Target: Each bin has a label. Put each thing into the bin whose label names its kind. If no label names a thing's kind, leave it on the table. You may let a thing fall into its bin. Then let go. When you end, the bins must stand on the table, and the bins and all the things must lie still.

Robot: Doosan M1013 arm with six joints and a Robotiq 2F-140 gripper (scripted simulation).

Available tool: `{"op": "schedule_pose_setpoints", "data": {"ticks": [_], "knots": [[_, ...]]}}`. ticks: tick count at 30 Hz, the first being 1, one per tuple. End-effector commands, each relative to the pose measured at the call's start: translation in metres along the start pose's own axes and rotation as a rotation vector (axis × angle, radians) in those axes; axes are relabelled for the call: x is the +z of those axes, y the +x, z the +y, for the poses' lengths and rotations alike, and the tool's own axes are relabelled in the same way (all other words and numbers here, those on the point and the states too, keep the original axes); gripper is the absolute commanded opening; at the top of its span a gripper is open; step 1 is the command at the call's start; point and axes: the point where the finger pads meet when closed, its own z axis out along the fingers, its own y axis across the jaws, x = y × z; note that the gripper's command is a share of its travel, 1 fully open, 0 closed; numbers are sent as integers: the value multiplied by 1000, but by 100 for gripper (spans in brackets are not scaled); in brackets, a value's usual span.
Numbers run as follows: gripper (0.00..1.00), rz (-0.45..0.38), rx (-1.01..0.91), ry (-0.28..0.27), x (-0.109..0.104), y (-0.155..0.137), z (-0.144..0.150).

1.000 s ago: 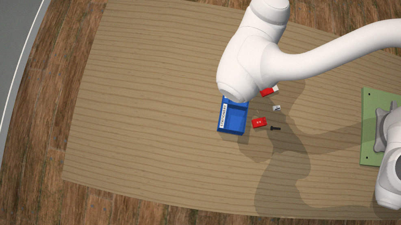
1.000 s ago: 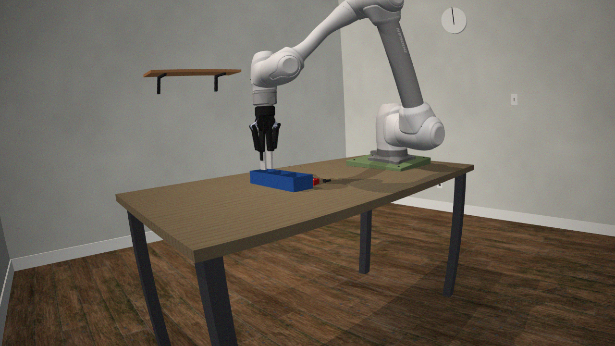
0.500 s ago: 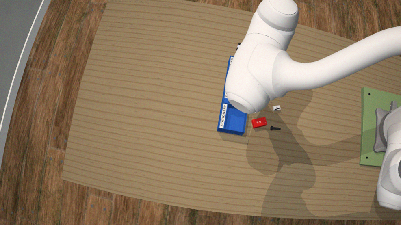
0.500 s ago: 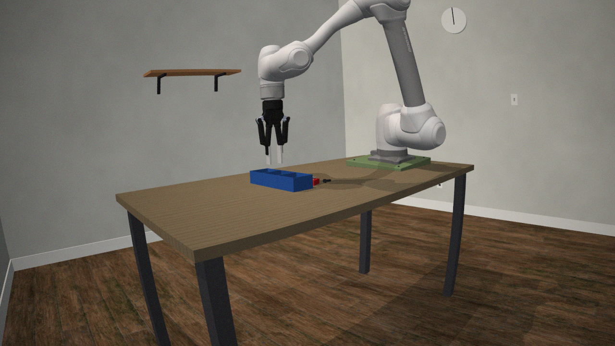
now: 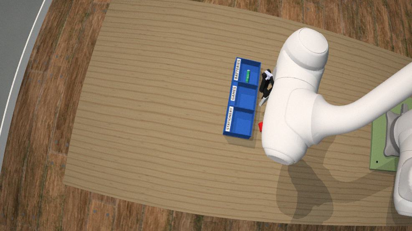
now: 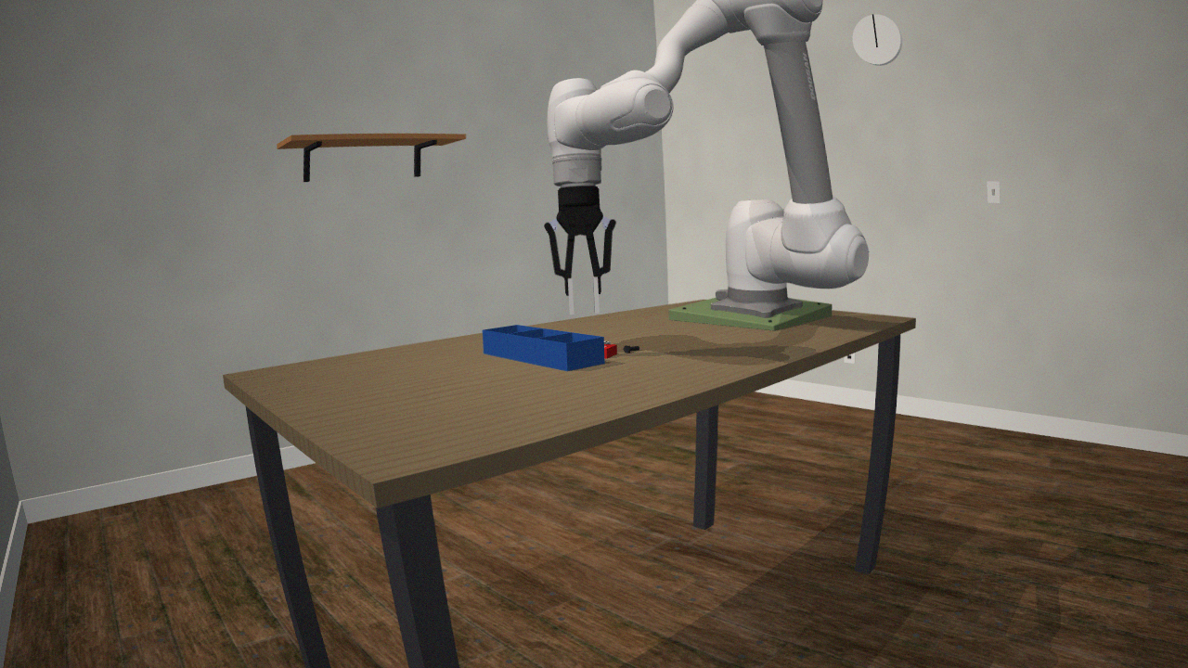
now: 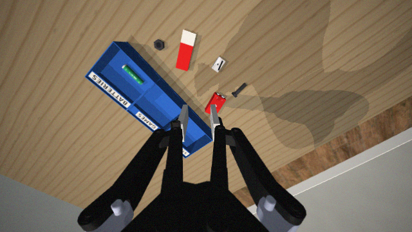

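A blue three-part bin block [image 5: 236, 135] [image 6: 539, 349] [image 7: 154, 78] stands on the table, labelled BATTERIES, GAMES and STATIONERY. A green cylindrical battery [image 5: 247, 76] [image 7: 132, 74] lies in the BATTERIES bin. Beside the block lie a red 9 V battery [image 5: 261, 126] [image 6: 610, 351] [image 7: 216, 99], a red and white eraser [image 7: 185, 56], a metal sharpener [image 7: 218, 64], a dark bolt [image 6: 631, 349] [image 7: 239, 90] and a dark hex nut [image 7: 159, 44]. My gripper [image 6: 584, 305] [image 7: 199, 111] is partly open and empty, above the table beside the block. In the wrist view one fingertip overlaps the 9 V battery.
The wooden table [image 5: 149, 104] [image 6: 398, 415] bears everything. The arm's green base plate [image 5: 377, 164] [image 6: 693, 315] is at the table's far end. In the top view the white arm [image 5: 288, 110] hides most of the loose things.
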Motion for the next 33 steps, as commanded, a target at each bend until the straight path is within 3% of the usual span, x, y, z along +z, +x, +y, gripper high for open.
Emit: {"op": "schedule_pose_setpoints", "data": {"ticks": [1, 11, 33], "knots": [[25, 10, 156, 9, -2, -14, 32], [25, 21, 493, 22, -2, -17, 39], [25, 21, 493, 22, -2, -16, 36]]}}
